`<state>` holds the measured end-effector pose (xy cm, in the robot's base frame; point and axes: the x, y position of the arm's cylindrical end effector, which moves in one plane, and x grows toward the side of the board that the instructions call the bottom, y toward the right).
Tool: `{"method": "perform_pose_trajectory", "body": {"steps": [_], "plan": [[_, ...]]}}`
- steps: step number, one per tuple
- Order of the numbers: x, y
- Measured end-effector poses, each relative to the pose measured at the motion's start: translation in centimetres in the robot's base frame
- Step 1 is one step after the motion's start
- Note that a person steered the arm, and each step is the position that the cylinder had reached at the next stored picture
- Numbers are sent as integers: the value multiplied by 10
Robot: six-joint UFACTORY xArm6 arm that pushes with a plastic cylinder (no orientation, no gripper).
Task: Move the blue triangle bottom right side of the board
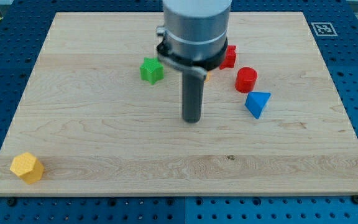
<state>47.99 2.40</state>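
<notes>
The blue triangle (257, 103) lies on the wooden board (104, 143), right of centre. My tip (192, 120) rests on the board to the triangle's left, a good gap away and a little lower in the view. A red cylinder (246, 79) stands just above the triangle, nearly touching it.
A red block (229, 56) sits by the arm's body at the view's top, partly hidden. A small orange piece (208, 77) peeks out behind the rod. A green star-shaped block (151, 70) lies left of the rod. A yellow hexagonal block (27, 167) sits at the bottom left corner.
</notes>
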Motion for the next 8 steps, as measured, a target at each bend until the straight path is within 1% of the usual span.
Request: {"method": "perform_pose_trajectory", "body": {"steps": [1,2,4,6,8], "plan": [[-18,9],[-22,35],[-22,119],[-16,139],[-8,179]]}}
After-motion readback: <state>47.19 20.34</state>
